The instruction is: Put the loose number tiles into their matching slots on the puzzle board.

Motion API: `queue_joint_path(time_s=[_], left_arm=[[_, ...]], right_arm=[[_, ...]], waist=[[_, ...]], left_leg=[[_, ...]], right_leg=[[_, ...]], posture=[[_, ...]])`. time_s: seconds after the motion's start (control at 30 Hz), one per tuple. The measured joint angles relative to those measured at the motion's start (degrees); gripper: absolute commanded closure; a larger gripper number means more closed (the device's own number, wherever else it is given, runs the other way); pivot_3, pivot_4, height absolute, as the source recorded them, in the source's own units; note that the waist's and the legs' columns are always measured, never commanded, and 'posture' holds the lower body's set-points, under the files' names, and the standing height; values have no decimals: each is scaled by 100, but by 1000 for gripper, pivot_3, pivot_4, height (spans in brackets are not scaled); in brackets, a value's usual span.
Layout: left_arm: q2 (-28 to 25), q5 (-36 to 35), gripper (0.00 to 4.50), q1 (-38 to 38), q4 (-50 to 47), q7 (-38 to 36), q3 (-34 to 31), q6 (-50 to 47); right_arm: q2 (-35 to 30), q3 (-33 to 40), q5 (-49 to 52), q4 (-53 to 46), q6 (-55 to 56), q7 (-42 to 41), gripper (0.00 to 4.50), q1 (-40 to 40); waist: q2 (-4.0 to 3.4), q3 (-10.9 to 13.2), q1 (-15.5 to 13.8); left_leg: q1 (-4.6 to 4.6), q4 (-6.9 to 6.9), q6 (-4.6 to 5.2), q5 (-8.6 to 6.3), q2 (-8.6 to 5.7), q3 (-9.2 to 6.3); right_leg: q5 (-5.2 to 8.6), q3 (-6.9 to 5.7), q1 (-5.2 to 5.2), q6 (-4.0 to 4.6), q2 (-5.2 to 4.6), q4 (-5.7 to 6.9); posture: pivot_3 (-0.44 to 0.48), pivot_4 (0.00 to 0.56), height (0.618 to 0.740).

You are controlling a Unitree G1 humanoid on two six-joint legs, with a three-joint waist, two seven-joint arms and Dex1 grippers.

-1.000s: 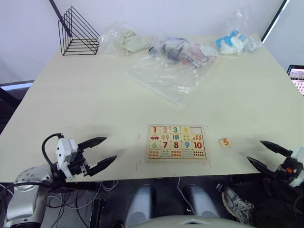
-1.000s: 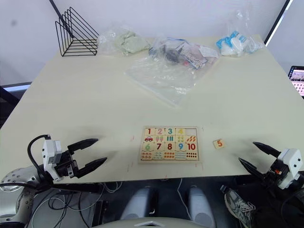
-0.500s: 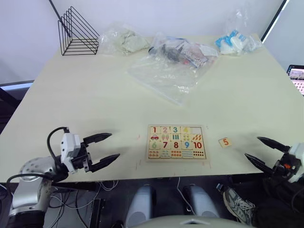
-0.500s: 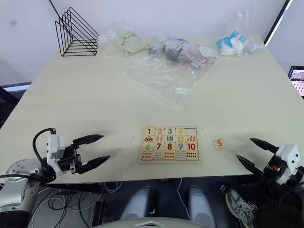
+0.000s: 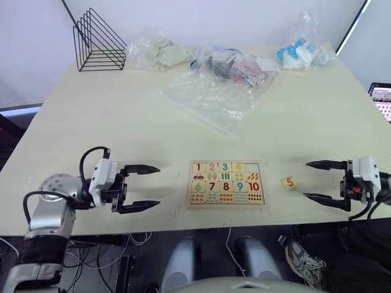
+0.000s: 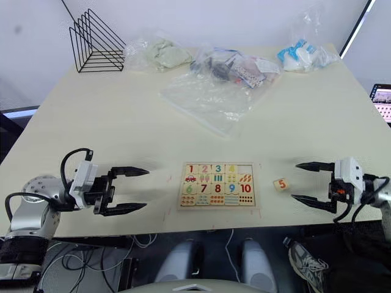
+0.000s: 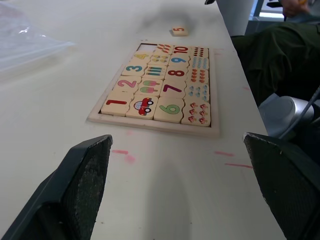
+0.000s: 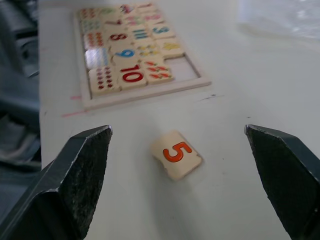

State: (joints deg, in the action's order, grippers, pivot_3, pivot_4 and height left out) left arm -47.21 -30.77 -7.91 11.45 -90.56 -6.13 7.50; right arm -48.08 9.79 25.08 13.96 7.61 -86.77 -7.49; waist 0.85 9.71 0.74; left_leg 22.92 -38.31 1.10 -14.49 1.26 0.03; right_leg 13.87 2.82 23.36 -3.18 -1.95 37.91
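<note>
Fingers on the right gripper (image 6: 306,182) were spread wide and held nothing, aimed at the loose 5 tile (image 8: 176,153), which lay flat on the surface (image 5: 122,128) just beside the right edge of the puzzle board (image 5: 227,183), apart from the rim. We saw the left gripper (image 5: 142,187) also spread wide and empty, hovering left of the board. Tiles 1 to 4 sat in the top row; the empty slot (image 8: 180,68) at the right end of that row was the only open one we could see. We judged the main risk was the pick: the tile was thin and flat, so wide fingers coming in low could shove it along the surface or toward the near edge instead of closing on it. It also lay turned at an angle to the fingers, so a pinch across corners could let it spin or pop out. At placement, a tilted or rotated tile could catch on the rim or on the neighbouring 4 tile (image 5: 239,166) and sit proud. A hard press could slide the board, since nothing held it.
</note>
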Motion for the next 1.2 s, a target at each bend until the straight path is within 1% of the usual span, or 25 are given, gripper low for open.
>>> queue_joint_path(time_s=[0.2,0.27,0.37,0.57,0.6,0.77,0.83,1.13,1.2], left_arm=[[-216,-296,0,-195,70,-7,318,117],[-286,-512,0,-308,81,-9,455,155],[-387,-730,0,-324,73,-10,610,199],[-603,-992,0,-321,24,-15,1144,504],[-603,-993,0,-321,23,-15,1148,515],[-612,-1013,0,-324,-77,-17,1244,578],[-612,-1028,0,-325,-83,-17,1245,580],[-613,-1052,0,-325,-121,-18,1240,580],[-614,-1052,0,-325,-121,-18,1240,580]], right_arm=[[-131,-765,-368,762,335,-506,57,-815],[-206,-1146,-422,965,533,-531,57,-1085],[-224,-1490,-423,1175,728,-537,57,-1338],[-335,-2322,-419,1714,1272,-540,57,-1916],[-345,-2337,-420,1740,1294,-539,57,-1929],[-451,-2970,-486,2314,1789,-540,57,-2332],[-450,-3122,-485,2490,1906,-540,57,-2419],[-434,-3373,-454,2906,2291,-546,57,-2713],[-431,-3411,-451,2991,2366,-546,575,-2762]], waist=[[-1,1,6],[-1,1,5],[-2,1,10],[-4,3,5],[-4,3,1],[-4,4,10],[-4,4,11],[-4,4,11],[-4,4,9]], left_leg=[[0,-1,0,0,1,0],[0,-1,0,0,3,-1],[0,-1,0,0,2,-3],[0,-1,0,0,3,-5],[1,-1,0,0,4,-5],[0,-1,0,0,3,0],[0,-1,0,0,3,-1],[-2,-2,0,0,4,-5],[-2,-2,0,0,4,-5]], right_leg=[[-1,0,1,0,-1,3],[-1,-1,1,0,-1,4],[-1,2,2,0,-1,3],[-1,6,4,1,-2,5],[-1,5,4,1,-3,4],[-1,8,5,1,-2,4],[-1,8,6,1,-2,5],[-1,11,6,1,-3,4],[-1,11,6,1,-2,4]], posture=[[0,150,740],[0,150,740],[0,150,740],[0,150,740],[0,150,740],[0,150,740],[0,150,740],[0,150,740],[0,150,740]])
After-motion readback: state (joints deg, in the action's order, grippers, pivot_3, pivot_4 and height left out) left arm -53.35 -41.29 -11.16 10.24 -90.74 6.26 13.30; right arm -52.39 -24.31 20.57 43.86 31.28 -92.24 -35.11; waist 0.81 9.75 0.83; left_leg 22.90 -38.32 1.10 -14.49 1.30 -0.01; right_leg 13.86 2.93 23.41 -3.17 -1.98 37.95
